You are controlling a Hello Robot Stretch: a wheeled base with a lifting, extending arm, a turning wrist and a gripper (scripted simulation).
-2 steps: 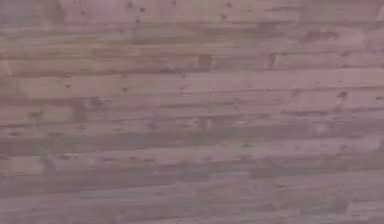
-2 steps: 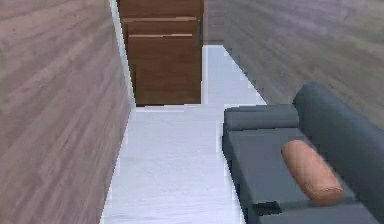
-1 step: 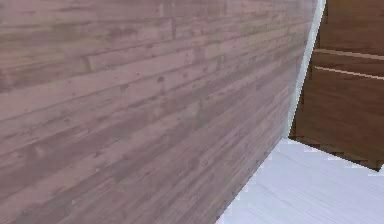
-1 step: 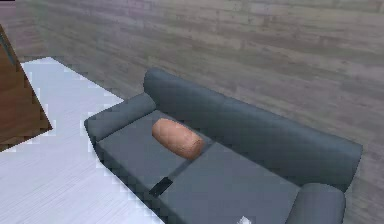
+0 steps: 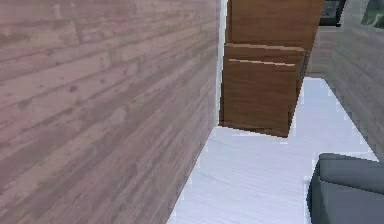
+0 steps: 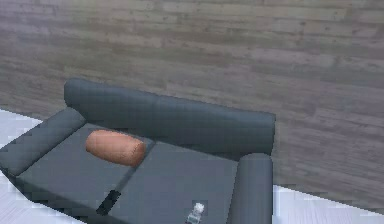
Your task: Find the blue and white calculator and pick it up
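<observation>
If the small pale thing (image 6: 196,211) on the sofa (image 6: 170,118) is the calculator, expect light, stiff, slick plastic, best gripped across its long edges; can't tell the pincer's state.

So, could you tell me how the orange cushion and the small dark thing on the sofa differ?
The orange cushion is large, plump and rounded; the small dark thing is flat and thin. The cushion lies near the backrest, the dark thing at the seat's front edge. Both rest on the sofa.
</observation>
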